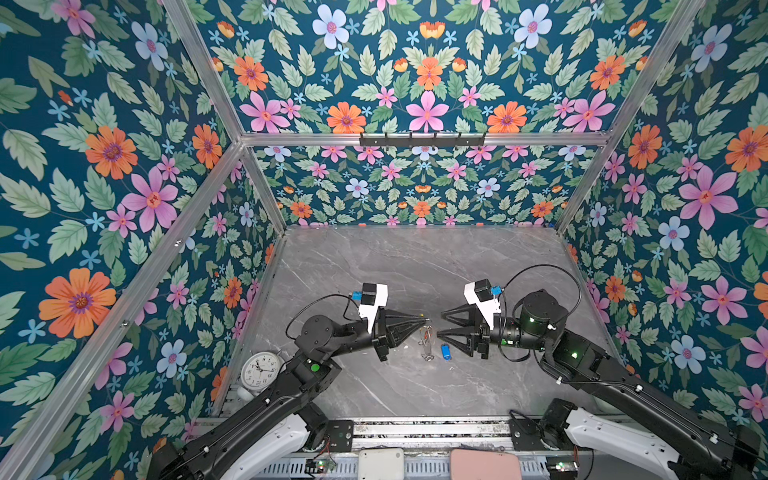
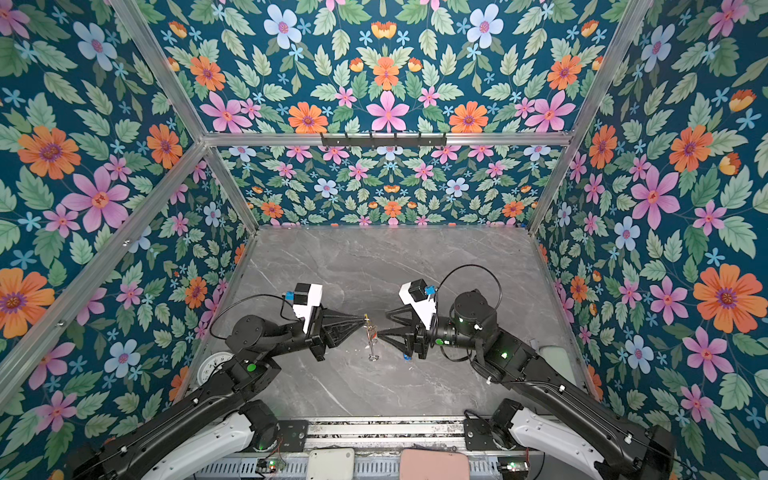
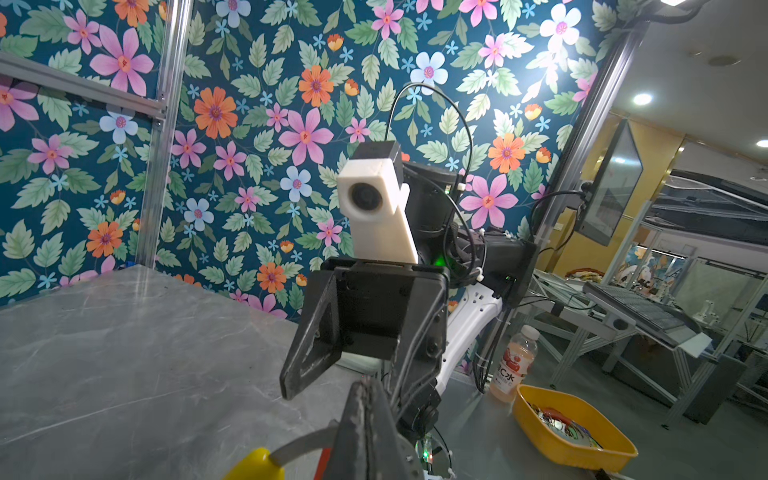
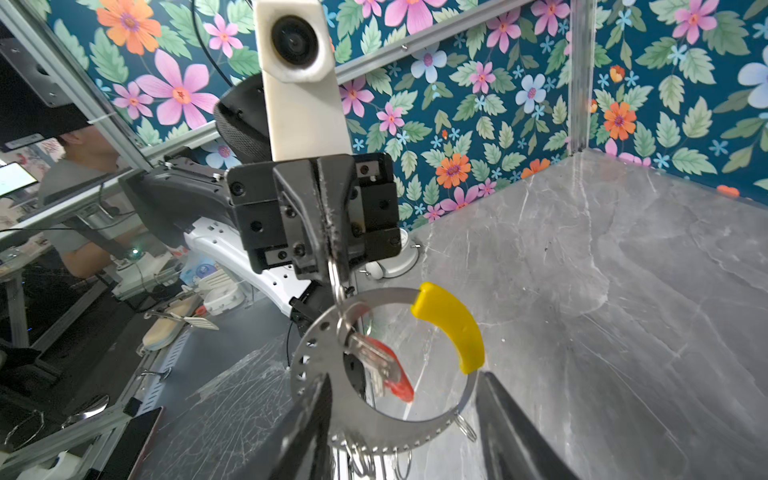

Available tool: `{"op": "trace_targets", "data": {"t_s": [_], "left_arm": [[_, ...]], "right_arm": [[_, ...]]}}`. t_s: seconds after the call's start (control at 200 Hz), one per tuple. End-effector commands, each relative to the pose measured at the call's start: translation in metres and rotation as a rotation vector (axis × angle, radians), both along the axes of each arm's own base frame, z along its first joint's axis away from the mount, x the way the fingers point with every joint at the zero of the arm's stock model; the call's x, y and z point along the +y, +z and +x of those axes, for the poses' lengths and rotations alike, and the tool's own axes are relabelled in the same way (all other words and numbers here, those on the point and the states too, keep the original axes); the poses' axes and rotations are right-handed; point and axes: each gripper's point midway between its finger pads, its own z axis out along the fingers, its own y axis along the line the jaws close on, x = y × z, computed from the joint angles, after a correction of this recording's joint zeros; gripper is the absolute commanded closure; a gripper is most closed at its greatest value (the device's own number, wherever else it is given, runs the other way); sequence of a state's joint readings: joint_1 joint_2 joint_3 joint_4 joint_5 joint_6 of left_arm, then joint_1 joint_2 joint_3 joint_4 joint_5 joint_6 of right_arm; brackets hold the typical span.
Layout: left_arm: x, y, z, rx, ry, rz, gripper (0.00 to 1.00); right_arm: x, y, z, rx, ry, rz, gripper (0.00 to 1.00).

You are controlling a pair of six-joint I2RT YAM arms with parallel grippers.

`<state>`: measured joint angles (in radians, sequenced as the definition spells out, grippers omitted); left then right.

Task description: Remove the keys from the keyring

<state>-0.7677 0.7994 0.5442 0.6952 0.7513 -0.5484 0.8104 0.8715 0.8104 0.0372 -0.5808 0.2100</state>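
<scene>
Marble table [image 1: 415, 266] spreads under both grippers; a white clock [image 1: 260, 370] sits well behind the left gripper [image 1: 427, 320], beside its arm. Both arms reach inward, tips nearly meeting. The left gripper is clenched on a small clip [image 4: 335, 280] of the keyring [image 4: 318, 357], which hangs below it carrying the red-tagged key [image 4: 386, 365]. The right gripper [image 1: 440, 322] is released, fingers [image 4: 511, 424] flanking the keyring; the blue-tagged key [image 1: 446, 351] lies beneath it. Behind the right gripper, a yellow bin [image 3: 540, 432] holds colourful bits.
</scene>
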Motion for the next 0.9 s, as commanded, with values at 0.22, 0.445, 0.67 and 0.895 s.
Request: {"op": "trace_targets", "data": {"t_s": [0.22, 0.445, 0.67, 0.895], "left_arm": [[0.004, 0.021, -0.01, -0.043, -0.054, -0.101, 1.0], [0.004, 0.017, -0.007, -0.031, -0.032, -0.1, 1.0], [0.005, 0.015, -0.004, -0.027, -0.015, -0.102, 1.0], [0.006, 0.015, -0.001, -0.026, 0.001, -0.109, 1.0]], "right_arm": [[0.014, 0.008, -0.007, 0.023, 0.096, 0.042, 0.43], [0.019, 0.006, -0.011, 0.024, 0.118, 0.041, 0.66], [0.02, 0.004, -0.013, 0.026, 0.13, 0.033, 0.87], [0.02, 0.001, -0.015, 0.029, 0.139, 0.023, 1.0]]}}
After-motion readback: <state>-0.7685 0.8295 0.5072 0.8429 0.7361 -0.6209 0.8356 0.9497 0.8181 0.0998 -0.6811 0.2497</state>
